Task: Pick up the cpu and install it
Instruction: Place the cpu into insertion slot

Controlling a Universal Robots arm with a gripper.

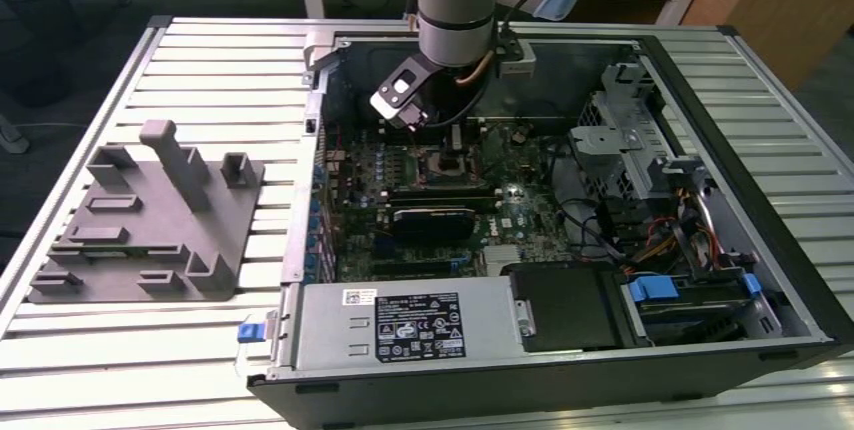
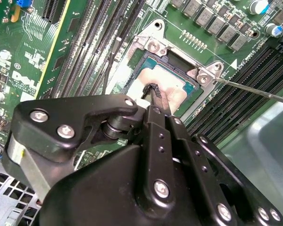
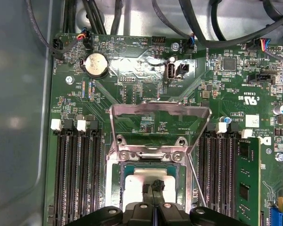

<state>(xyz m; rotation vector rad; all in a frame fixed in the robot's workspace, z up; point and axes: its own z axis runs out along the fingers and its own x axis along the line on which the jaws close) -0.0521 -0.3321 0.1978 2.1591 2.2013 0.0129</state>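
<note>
The end effector (image 2: 153, 89), fingers shut together on nothing, seems to rest its tips on the cpu (image 2: 172, 81). The cpu lies flat in the motherboard's (image 3: 132, 70) socket. The load plate (image 3: 132, 109) stands raised, apparently to leave the seat open.

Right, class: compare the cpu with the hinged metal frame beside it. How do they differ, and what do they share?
Shape: the cpu is a solid square; the frame is an open window, with the board showing through it.
Pose: the cpu lies flat; the frame stands tilted up on its hinge.
Place: the tool hangs right over the cpu, while the frame stands clear of it.
Both are shiny silver metal.
</note>
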